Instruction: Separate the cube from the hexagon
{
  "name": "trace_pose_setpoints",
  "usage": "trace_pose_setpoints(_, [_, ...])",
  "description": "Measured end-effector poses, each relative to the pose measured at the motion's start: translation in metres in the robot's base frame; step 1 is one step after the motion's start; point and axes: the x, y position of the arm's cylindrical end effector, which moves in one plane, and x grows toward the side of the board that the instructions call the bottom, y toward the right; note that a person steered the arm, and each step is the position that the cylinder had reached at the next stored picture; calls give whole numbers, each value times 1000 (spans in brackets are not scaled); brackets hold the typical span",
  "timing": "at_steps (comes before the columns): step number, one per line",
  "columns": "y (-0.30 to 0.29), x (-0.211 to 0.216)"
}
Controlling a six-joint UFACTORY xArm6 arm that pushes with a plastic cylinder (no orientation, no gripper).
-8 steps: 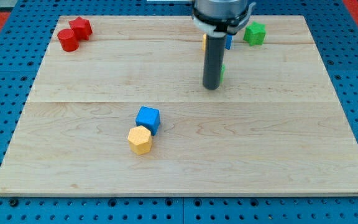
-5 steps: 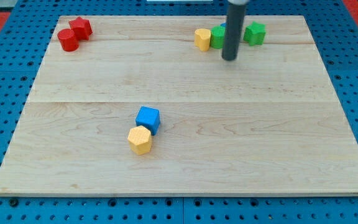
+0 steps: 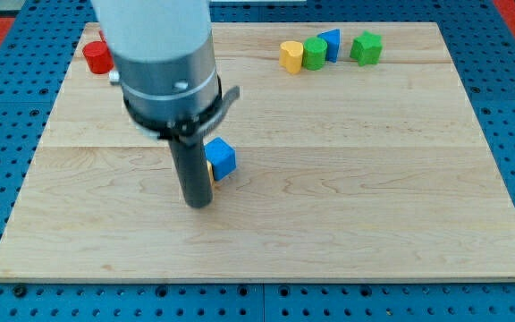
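Bench: one pale wooden board on a blue pegboard.

Arm: one large grey cylinder body entering from the upper left of the frame, ending in a dark rod. My tip sits on the board left of centre, in the lower half of the frame. No pincer is fitted, so there is no spread or pressed-together state to record.

Task blocks:
- Blue cube, count 1. It lies just right of the rod, touching or nearly touching it, slightly above the tip.
- Yellow hexagon, count 1. Only a thin sliver shows at the rod's right edge, under the cube's lower left corner; the rest is hidden behind the rod. Its shape cannot be confirmed from what shows. Cube and hexagon appear in contact.

Other blocks, upper right of the frame, in a row from left to right:
- Yellow heart-like block, count 1.
- Green cylinder, count 1, touching the yellow one.
- Blue wedge-shaped block, count 1, just behind the cylinder.
- Green star-like block, count 1, slightly apart.

Upper left of the frame: red cylinder, count 1, partly beside the arm body; red star block, count 1, only partly showing.

Visible block total: 8.
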Motion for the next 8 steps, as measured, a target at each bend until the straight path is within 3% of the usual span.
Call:
trace_pose_setpoints(2, [13, -28])
trace_pose_setpoints(3, [31, -72])
trace_pose_setpoints(4, [81, -88])
trace_pose_setpoints(6, [115, -196])
trace_pose_setpoints(7, [114, -132])
trace_pose_setpoints(8, [73, -31])
